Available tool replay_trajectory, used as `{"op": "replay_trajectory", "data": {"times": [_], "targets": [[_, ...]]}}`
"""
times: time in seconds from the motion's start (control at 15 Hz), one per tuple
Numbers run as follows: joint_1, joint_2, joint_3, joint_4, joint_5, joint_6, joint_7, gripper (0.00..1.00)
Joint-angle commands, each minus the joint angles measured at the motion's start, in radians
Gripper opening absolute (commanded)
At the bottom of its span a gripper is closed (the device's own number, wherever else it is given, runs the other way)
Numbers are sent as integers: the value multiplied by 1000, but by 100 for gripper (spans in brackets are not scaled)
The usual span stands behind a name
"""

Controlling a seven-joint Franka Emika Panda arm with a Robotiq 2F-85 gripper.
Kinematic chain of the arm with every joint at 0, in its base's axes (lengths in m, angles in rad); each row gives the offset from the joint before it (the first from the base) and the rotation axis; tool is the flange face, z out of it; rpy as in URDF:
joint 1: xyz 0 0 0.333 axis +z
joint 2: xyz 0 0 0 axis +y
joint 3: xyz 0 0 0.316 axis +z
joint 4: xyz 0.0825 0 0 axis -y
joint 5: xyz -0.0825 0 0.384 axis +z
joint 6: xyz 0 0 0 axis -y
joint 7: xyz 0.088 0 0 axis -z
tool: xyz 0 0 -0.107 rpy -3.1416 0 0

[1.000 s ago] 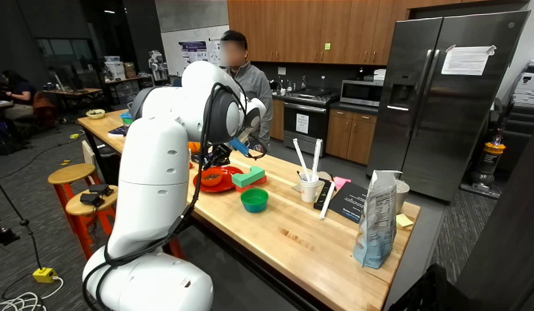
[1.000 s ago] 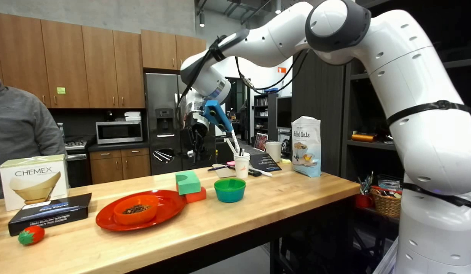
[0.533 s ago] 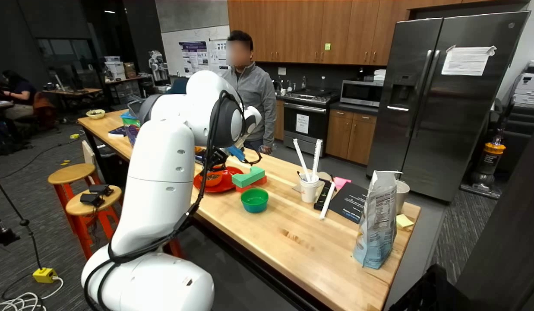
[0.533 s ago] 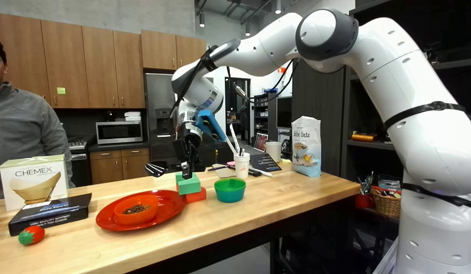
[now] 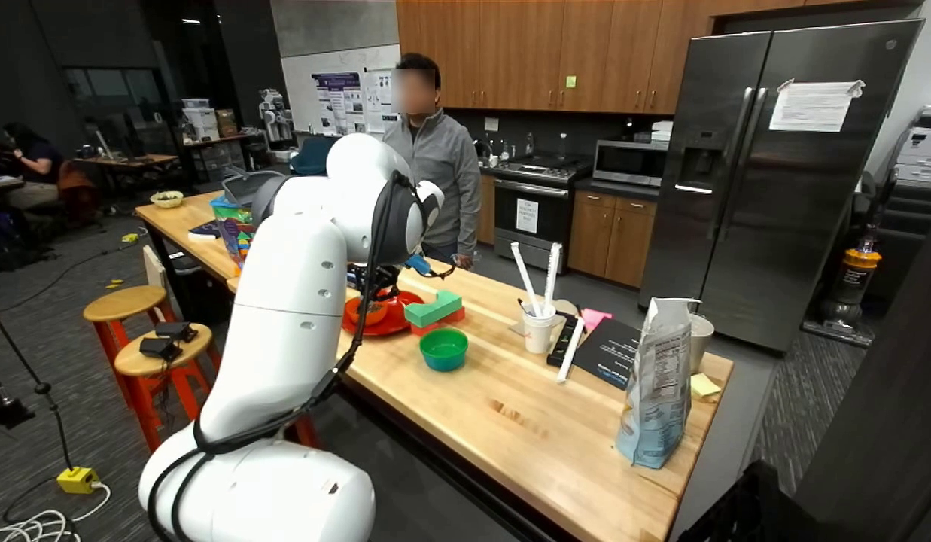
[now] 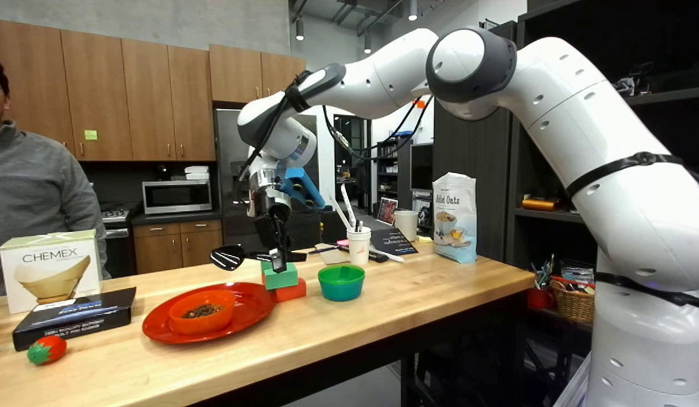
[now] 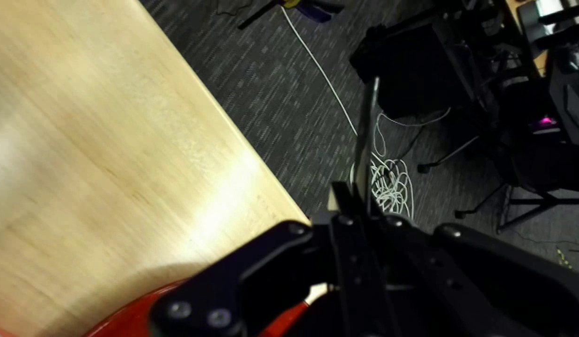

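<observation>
Pincer [image 6: 278, 261], pressed together on black utensil [image 6: 227, 258]; utensil held above table [image 6: 428, 282], near red plate [image 6: 256, 306]; on plate, orange bowl [image 6: 199, 325] of dark brown bits [image 6: 201, 311]; beside stacked blocks [image 5: 435, 309], green-teal bowl [image 6: 341, 285]; beyond, white cup [image 6: 359, 251] holding pens [image 6: 358, 226], white sticks [image 5: 552, 280]; pincer, utensil lower than one second ago; plate, bowls, cup unmoved.

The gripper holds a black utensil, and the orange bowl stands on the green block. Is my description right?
The place is wrong: the orange bowl stands on the red plate, as both exterior views show. The gripper does hold a black utensil.
</observation>
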Motion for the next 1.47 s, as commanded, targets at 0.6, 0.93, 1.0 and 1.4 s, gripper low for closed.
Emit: {"op": "replay_trajectory", "data": {"times": [0.6,0.93,1.0,1.4], "targets": [[75,83,32,187,-257,-89,-30,1],[67,82,40,166,-238,-72,-36,4],[67,82,40,167,-238,-72,-36,1],[110,61,29,119,-352,-59,-5,1]]}}
